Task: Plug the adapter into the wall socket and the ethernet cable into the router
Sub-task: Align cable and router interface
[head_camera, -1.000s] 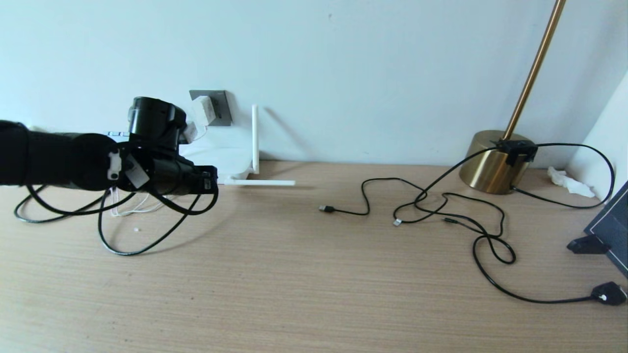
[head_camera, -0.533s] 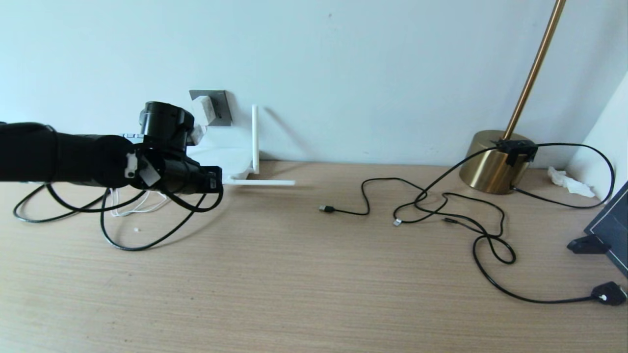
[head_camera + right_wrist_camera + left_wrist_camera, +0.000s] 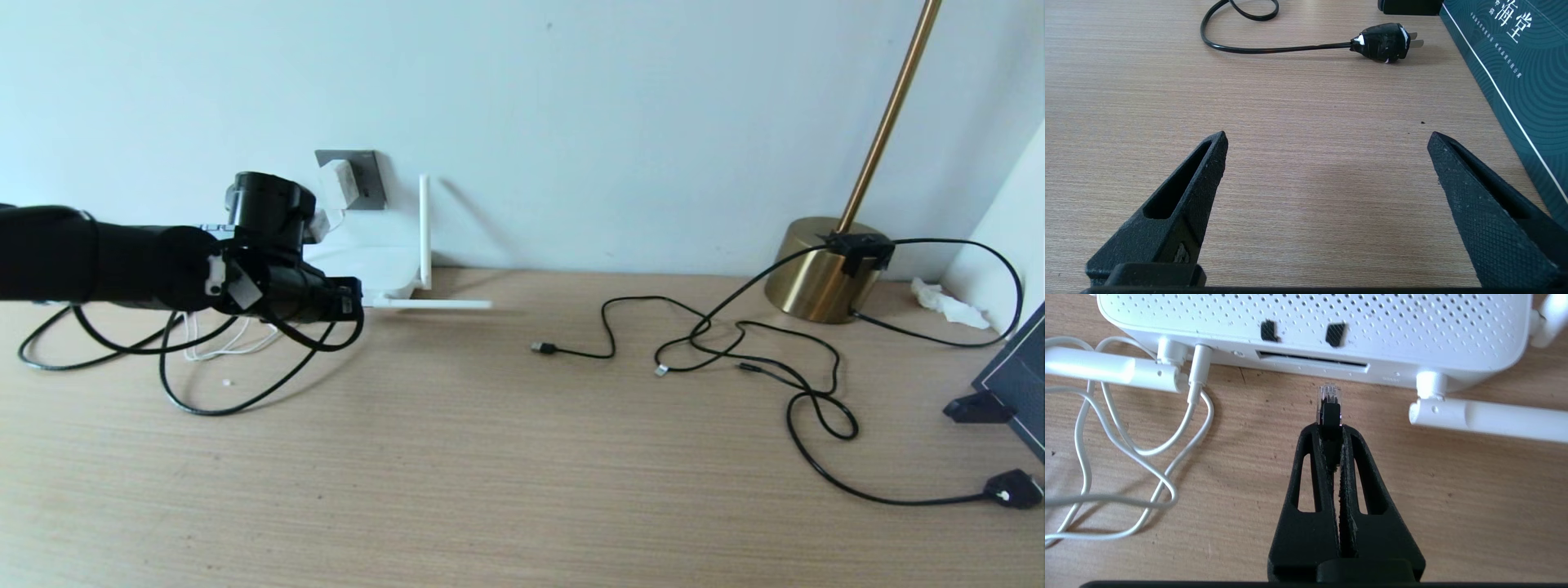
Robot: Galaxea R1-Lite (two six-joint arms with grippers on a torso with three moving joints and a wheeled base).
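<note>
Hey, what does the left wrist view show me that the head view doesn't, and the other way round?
Only the left wrist view: the left claw shut on the ethernet cable, its clear plug just short of the router's port slot, not yet in.

Only the head view: the adapter seated in the wall socket, the brass lamp base, and loose black cables to the right.

Both: the router, its white cord, and the wooden table.
</note>
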